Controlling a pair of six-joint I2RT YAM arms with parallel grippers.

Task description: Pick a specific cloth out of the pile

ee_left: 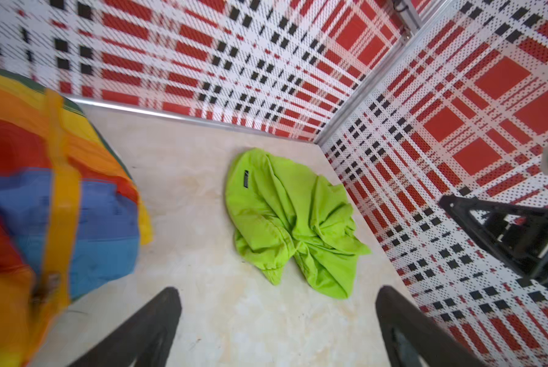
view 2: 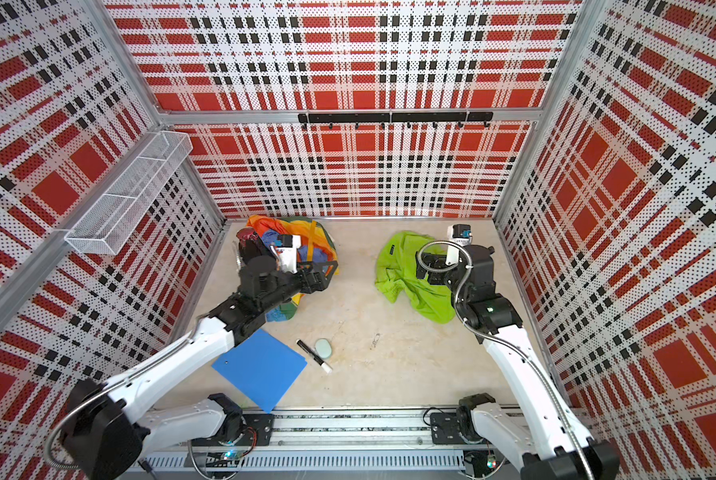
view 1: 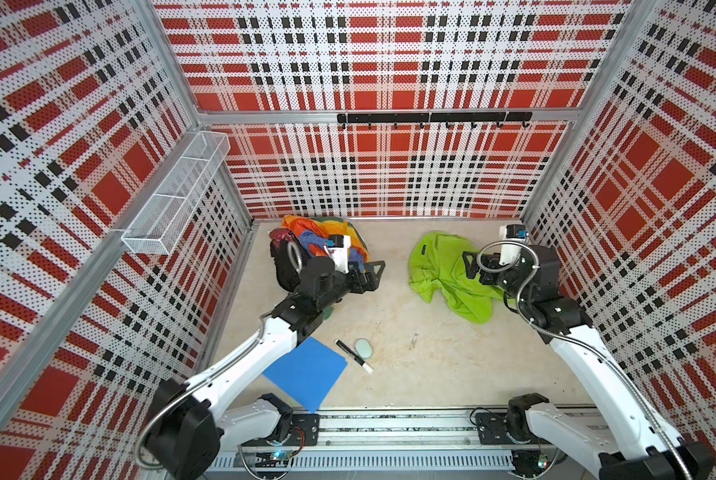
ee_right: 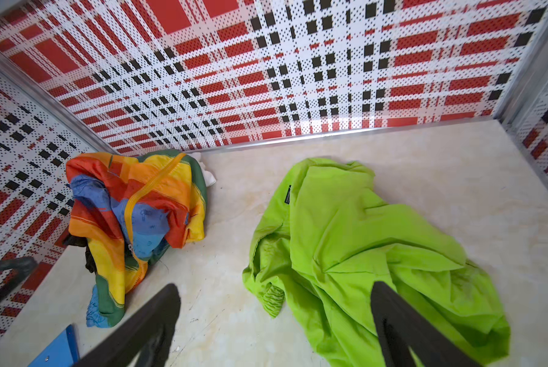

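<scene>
Item: the cloth [ee_right: 345, 248], lime-green, crumpled, apart from the pile [ee_right: 132, 206]. Likely light, soft, slippery; pinch a raised fold. Both spread, empty: left gripper [ee_left: 279, 290], right gripper [ee_right: 275, 289].

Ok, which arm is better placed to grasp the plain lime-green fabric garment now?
Right. The right gripper, open, hangs over the plain lime-green fabric garment; the left gripper, also open, sits by the heap of rainbow-coloured and black fabrics, apart from it.
</scene>
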